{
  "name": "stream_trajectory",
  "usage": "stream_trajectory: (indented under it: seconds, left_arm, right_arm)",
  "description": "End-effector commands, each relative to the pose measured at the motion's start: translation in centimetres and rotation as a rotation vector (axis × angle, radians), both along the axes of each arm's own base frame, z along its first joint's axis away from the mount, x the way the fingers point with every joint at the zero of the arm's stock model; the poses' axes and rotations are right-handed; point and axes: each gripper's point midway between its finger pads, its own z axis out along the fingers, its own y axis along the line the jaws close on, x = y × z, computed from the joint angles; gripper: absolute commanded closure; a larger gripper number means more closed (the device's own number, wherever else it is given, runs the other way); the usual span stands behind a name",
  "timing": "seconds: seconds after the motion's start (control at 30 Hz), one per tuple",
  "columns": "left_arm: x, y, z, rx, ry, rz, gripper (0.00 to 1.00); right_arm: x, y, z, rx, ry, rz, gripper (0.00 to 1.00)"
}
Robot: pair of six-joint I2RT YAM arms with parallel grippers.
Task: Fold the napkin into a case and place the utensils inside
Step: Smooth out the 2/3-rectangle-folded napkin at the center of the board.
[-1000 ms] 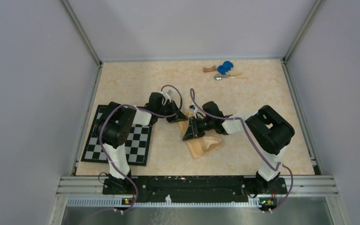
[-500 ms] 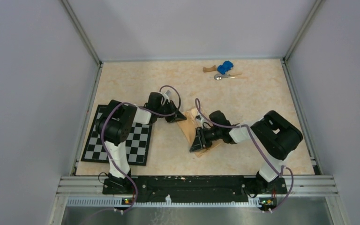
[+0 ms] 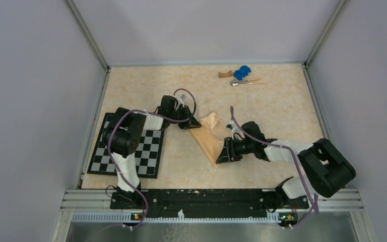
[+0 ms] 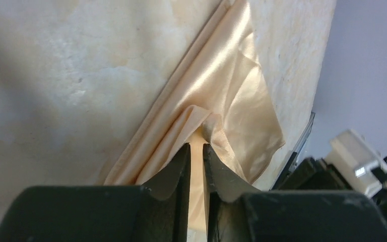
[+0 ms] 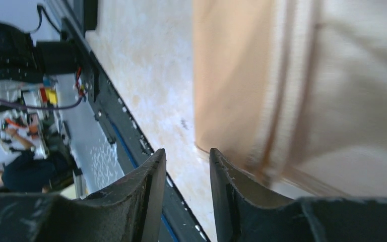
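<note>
Peach napkin (image 3: 209, 135) between left pincer (image 3: 193, 123), right pincer (image 3: 223, 154)

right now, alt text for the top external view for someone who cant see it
A peach-orange napkin, folded into a narrow strip, lies diagonally at centre, the left claw at its far end, the right claw at its near end. A checkerboard mat lies left; a spoon, blue toy car and wooden block sit near the back edge.

1 napkin (image 3: 209, 133), 1 checkerboard mat (image 3: 150, 155), 1 blue toy car (image 3: 242, 72), 1 wooden block (image 3: 224, 74), 1 spoon (image 3: 235, 82).
</note>
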Motion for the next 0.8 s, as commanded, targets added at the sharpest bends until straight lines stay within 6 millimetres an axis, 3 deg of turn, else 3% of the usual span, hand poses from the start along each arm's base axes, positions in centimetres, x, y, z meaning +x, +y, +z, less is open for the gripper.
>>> stream_trajectory:
  seconds: [0.0, 0.27, 0.4, 0.6, 0.77]
  left_arm:
    - [0.8, -0.9, 4.2, -0.014, -0.117, -0.050, 0.81]
    - [2.2, -2.0, 2.5, -0.043, -0.071, -0.041, 0.84]
    - [3.5, -1.9, 1.4, -0.009, -0.069, -0.008, 0.85]
    - [5.1, -1.3, -0.2, 0.059, -0.046, 0.033, 0.86]
    - [5.7, -0.7, -0.3, 0.115, -0.063, 0.045, 0.86]
  right_arm:
    - [3.8, -2.2, 1.1, -0.054, -0.059, -0.121, 0.62]
    - [7.6, -3.8, 1.0, -0.129, -0.103, -0.241, 0.57]
    - [8.4, -4.2, -0.6, -0.163, -0.090, -0.294, 0.59]
    - [6.1, -3.9, -2.9, -0.151, -0.010, -0.312, 0.69]
    - [4.3, -3.9, -3.0, -0.092, 0.052, -0.398, 0.73]
